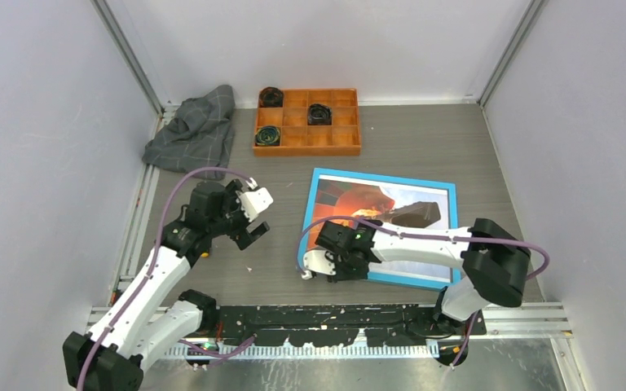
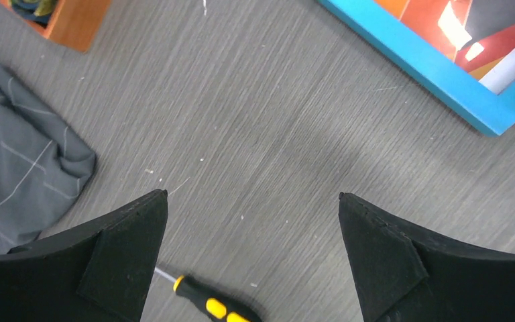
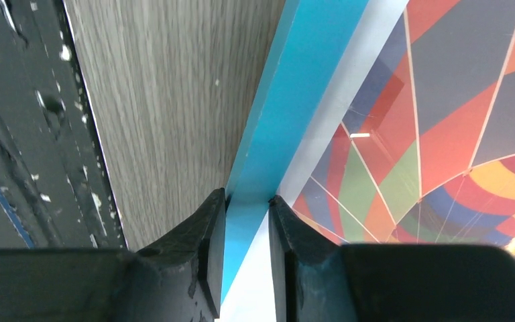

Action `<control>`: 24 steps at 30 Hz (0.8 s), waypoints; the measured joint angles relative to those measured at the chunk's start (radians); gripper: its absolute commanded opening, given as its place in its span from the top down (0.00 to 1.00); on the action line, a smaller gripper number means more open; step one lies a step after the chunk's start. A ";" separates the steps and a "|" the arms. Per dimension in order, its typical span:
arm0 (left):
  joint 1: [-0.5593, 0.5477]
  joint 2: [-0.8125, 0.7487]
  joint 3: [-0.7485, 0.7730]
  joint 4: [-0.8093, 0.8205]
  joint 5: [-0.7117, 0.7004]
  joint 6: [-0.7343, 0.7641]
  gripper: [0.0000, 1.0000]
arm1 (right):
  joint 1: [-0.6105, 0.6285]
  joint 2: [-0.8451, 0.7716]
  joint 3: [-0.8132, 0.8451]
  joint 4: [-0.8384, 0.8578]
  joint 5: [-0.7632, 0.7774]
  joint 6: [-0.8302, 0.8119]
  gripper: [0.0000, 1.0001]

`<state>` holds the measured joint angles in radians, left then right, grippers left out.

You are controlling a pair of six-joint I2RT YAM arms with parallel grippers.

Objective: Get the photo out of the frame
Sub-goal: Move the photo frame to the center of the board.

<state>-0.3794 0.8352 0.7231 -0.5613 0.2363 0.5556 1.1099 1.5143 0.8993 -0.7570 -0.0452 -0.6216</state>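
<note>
The blue frame [image 1: 383,174] is lying on the gray tabletop [image 1: 424,138], and the balloon photo [image 1: 359,199] is sitting inside it. The right wrist camera is showing the right fingers [image 3: 214,215] pinching the frame's blue edge, close together. From above, the arm is hiding that grip at the near left corner. The left fingers [image 2: 141,228] are spread wide over bare tabletop, holding nothing. The left wrist camera is showing a yellow and black screwdriver [image 2: 211,305] lying close by, hard to see from above. A gray cloth [image 1: 194,132] and an orange tray [image 1: 306,151] are sitting far back.
</note>
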 measured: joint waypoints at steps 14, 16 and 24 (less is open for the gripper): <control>-0.055 0.029 -0.124 0.159 0.076 0.090 0.00 | -0.043 -0.126 -0.102 0.095 0.101 -0.005 0.15; -0.079 0.039 -0.124 0.166 0.086 0.101 0.00 | -0.081 -0.180 -0.136 0.101 0.112 -0.005 0.19; -0.221 0.129 -0.124 0.172 0.094 0.170 0.00 | -0.126 -0.297 -0.225 0.098 0.118 0.012 0.28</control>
<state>-0.6006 0.9642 0.5987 -0.3889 0.3302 0.7258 0.9844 1.2175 0.6743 -0.6594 0.0731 -0.6098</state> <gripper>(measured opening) 0.997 0.745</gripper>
